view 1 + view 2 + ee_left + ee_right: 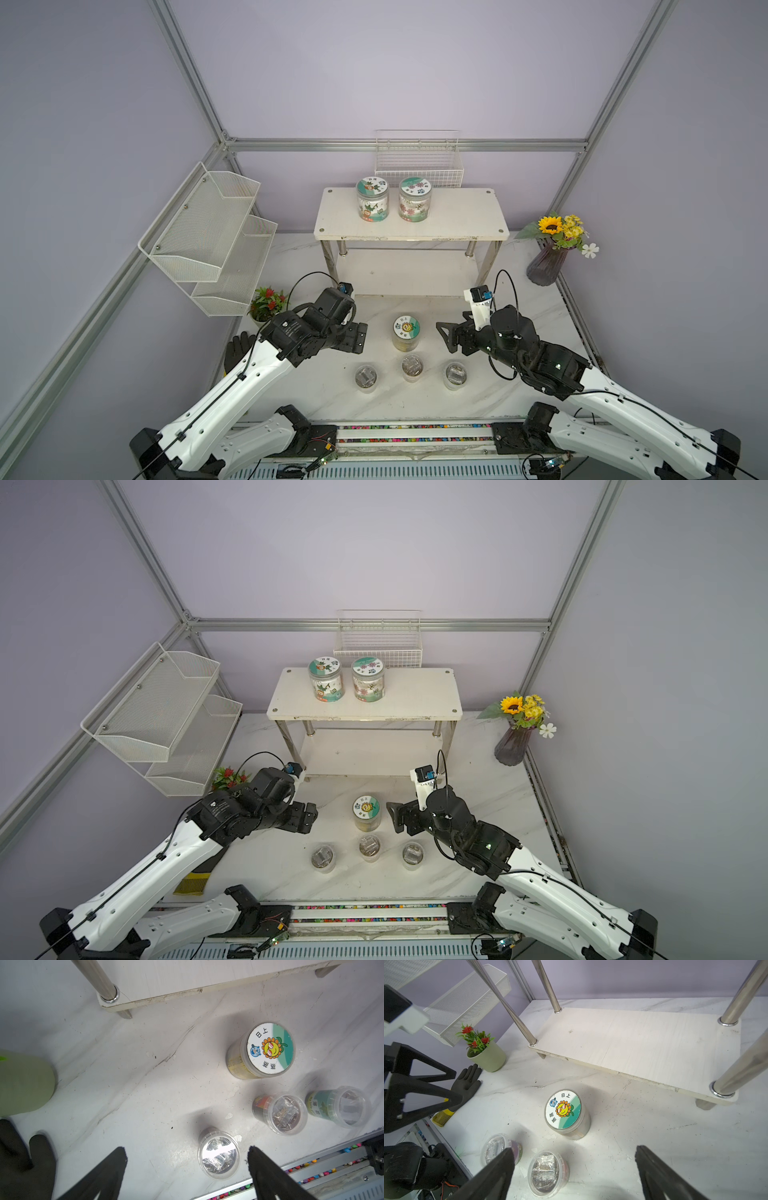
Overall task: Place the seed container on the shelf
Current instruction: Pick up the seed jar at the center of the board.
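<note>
Marble-patterned white table [328, 395] carries everything, and the seed container [406, 332], a clear jar with a sunflower sticker on its lid, stands upright on it just in front of the shelf [465, 216], between the two arms and touched by neither. Both the left tool [187, 1152] and the right tool [574, 1150] hang with jaws spread wide and empty. The left one is the one on the move, and the jar sits ahead of its fingers in the left wrist view, so the step in hand is probably its approach: come down at a slant, close on the jar's body below the lid rather than on the lid itself, and keep clear of the three small clear tubs [412, 368] lined up just on the robot's side of it. Lift straight before travelling, because the chrome legs [745, 1066] and the front edge of the top board stand in the way. On the top board two labelled jars [372, 201] fill the left half, so the bare right half looks the safer landing; the lower board is bare too. Around it all, lilac walls on an aluminium frame close the cell, with a mesh wall rack [199, 232], a wire basket [419, 166], a vase of flowers [546, 266], a small potted plant [268, 301] and a black glove [237, 349] at the edges.
</note>
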`<action>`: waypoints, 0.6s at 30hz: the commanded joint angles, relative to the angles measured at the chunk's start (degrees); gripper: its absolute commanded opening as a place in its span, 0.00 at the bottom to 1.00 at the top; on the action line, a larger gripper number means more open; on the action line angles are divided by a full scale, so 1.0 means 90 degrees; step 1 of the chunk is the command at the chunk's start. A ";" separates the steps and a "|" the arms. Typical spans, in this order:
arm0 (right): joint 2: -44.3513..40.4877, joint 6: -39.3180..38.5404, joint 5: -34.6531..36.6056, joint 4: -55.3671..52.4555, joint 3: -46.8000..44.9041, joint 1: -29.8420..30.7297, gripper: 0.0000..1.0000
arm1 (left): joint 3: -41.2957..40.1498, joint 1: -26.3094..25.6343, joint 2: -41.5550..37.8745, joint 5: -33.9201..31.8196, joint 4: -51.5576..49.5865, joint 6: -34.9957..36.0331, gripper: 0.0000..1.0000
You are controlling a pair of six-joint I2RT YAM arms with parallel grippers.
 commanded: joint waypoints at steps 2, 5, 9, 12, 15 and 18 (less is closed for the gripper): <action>-0.0192 0.0253 0.0168 -0.0241 -0.0104 0.0042 0.94 | 0.0480 -0.0415 0.0694 -0.0292 0.0369 -0.0298 0.92; -0.0302 0.0458 0.0267 -0.0405 -0.0070 0.0037 0.94 | 0.0855 -0.0603 0.1296 -0.0322 0.0379 -0.0367 0.93; -0.0405 0.0663 0.0368 -0.0737 0.0017 0.0039 0.94 | 0.1385 -0.0873 0.2014 -0.0359 0.0380 -0.0519 0.93; -0.0501 0.0708 0.0417 -0.0931 0.0056 0.0037 0.94 | 0.1713 -0.1064 0.2549 -0.0367 0.0424 -0.0704 0.94; -0.0638 0.0703 0.0465 -0.1037 0.0051 0.0037 0.94 | 0.1874 -0.1211 0.2873 -0.0336 0.0599 -0.0913 0.94; -0.0724 0.0694 0.0430 -0.1056 0.0046 0.0039 0.94 | 0.2004 -0.1354 0.3205 -0.0329 0.0773 -0.1198 0.94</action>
